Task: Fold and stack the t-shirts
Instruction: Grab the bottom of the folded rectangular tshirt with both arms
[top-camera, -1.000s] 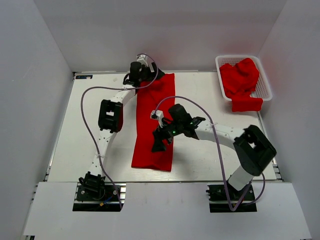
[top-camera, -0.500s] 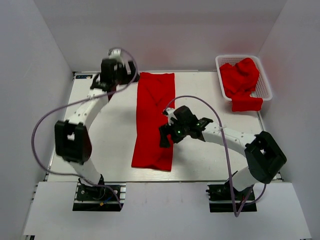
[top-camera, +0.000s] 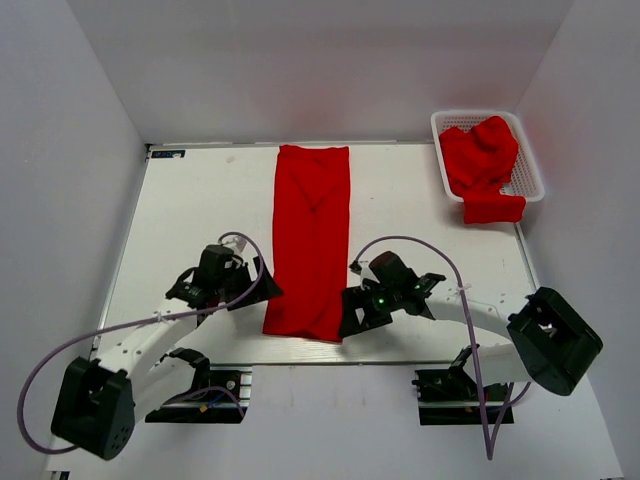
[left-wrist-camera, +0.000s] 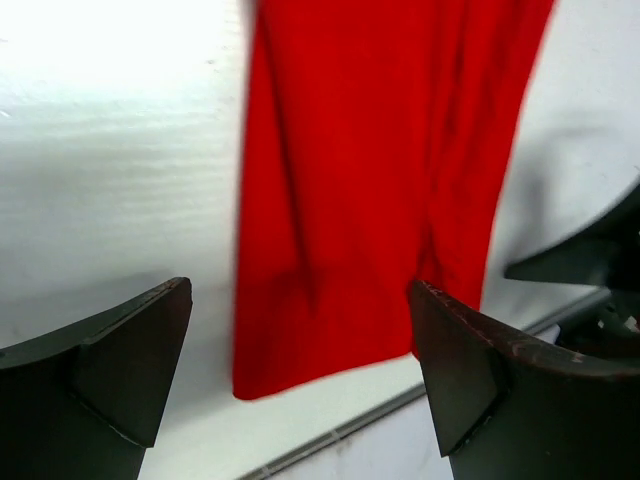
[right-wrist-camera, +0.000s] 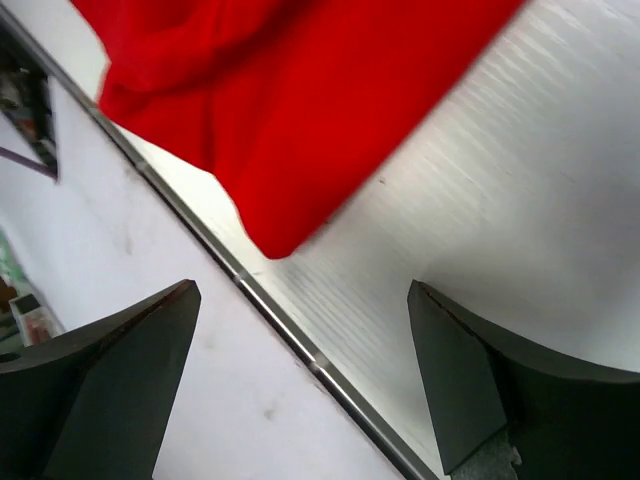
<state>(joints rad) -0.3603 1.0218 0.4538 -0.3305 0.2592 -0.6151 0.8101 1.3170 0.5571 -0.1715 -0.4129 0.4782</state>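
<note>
Now the white surface (top-camera: 200, 200) carries one bright red cloth t-shirt (top-camera: 310, 240), already folded into a long narrow strip that runs from the far edge toward the near edge. Well apart to the right of that strip, level with its far end, sits the white plastic mesh basket (top-camera: 533, 172). It holds a heap of more red t-shirts (top-camera: 478, 158), one spilling over the near rim.

A second ago the left arm was at the strip's far end and the right arm hung over its middle; both have since swung down to its near hem. The left end effector (top-camera: 262, 292) stands just left of the hem, and the right end effector (top-camera: 350, 320) just right of it. Each is spread wide and holds nothing. The lengthwise fold looks finished, so an end-over-end fold is probably next.
</note>
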